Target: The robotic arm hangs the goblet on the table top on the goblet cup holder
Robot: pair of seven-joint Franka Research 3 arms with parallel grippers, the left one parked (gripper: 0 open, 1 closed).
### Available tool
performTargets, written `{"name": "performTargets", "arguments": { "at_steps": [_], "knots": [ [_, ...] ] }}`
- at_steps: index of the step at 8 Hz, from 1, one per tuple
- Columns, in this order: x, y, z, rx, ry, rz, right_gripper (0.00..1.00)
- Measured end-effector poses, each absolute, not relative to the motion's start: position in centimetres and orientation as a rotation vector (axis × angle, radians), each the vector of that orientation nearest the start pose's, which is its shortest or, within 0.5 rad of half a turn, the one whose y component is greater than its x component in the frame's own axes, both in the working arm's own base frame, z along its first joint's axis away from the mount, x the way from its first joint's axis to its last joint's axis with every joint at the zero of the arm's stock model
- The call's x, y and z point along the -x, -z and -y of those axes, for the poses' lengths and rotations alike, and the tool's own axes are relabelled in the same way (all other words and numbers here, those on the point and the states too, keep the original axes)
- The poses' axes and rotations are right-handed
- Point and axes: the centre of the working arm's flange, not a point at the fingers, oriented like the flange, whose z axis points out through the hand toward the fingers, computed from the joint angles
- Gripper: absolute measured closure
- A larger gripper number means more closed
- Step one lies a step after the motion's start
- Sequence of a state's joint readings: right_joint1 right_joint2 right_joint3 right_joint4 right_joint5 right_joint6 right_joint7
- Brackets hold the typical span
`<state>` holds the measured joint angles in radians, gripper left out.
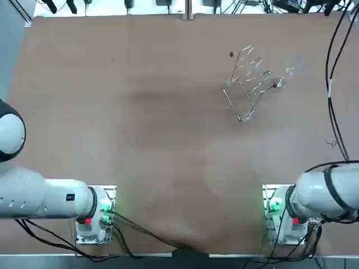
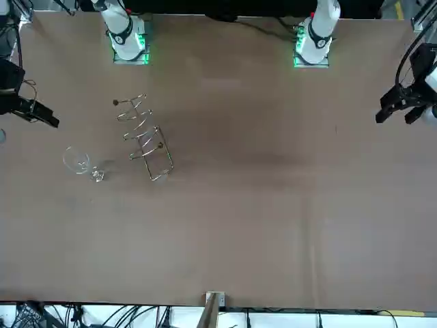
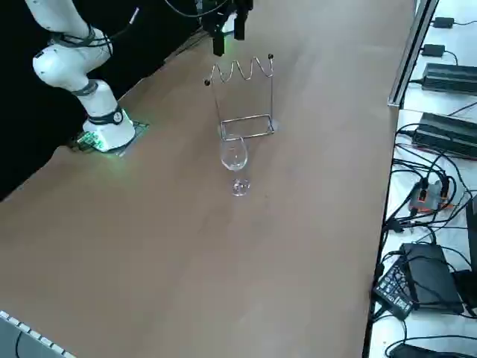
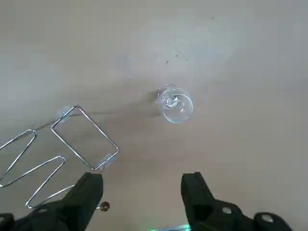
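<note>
a: top view first. where is the goblet point(image 1: 287, 72) from the right gripper?
b: the gripper doesn't show there, only the arm near its base. the goblet stands near the wire rack point(image 1: 247, 84), on the working arm's side of it, so that arm is the nearer one.

a: front view?
b: the right gripper point(image 2: 42, 115) hangs out by the table point(image 2: 273, 225) edge. from it, the goblet point(image 2: 80, 164) lies further out from the arm's base and a little inward, toward the rack point(image 2: 143, 137).

a: side view?
b: the gripper point(image 3: 227, 36) looks to be well up in the air. the goblet point(image 3: 235, 160) is below it, upright on its foot with the stem vertical, on the near side of the rack point(image 3: 246, 97).

a: and the wrist view?
b: the gripper point(image 4: 142, 182) is spread wide with nothing between the fingers point(image 4: 193, 190). the goblet point(image 4: 174, 103) is seen straight down its axis, out past the fingertips and below them. it sits closer to that finger's line than to the other's. the rack point(image 4: 72, 144) is off on the other finger's side, apart from the goblet.

a: so the move turns on what?
b: i'd say going forward and down, because the upright stem wants a sideways grip.
</note>
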<state>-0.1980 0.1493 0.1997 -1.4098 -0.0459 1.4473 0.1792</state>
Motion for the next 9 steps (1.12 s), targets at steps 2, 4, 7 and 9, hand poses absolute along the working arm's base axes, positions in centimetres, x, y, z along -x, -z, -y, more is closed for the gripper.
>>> {"name": "performTargets", "arguments": {
  "at_steps": [2, 4, 7, 9],
  "knots": [
    [-58.6, -60.6, 1.4, 3.151, -0.169, -0.286, 0.00],
    [-58.7, -60.5, 2.2, 3.150, -0.166, -0.299, 0.00],
    [-59.0, -59.2, 6.6, 3.143, -0.191, -0.143, 0.00],
    [-59.2, -58.3, 8.8, 3.129, -0.206, 0.007, 0.00]
  ]
}}
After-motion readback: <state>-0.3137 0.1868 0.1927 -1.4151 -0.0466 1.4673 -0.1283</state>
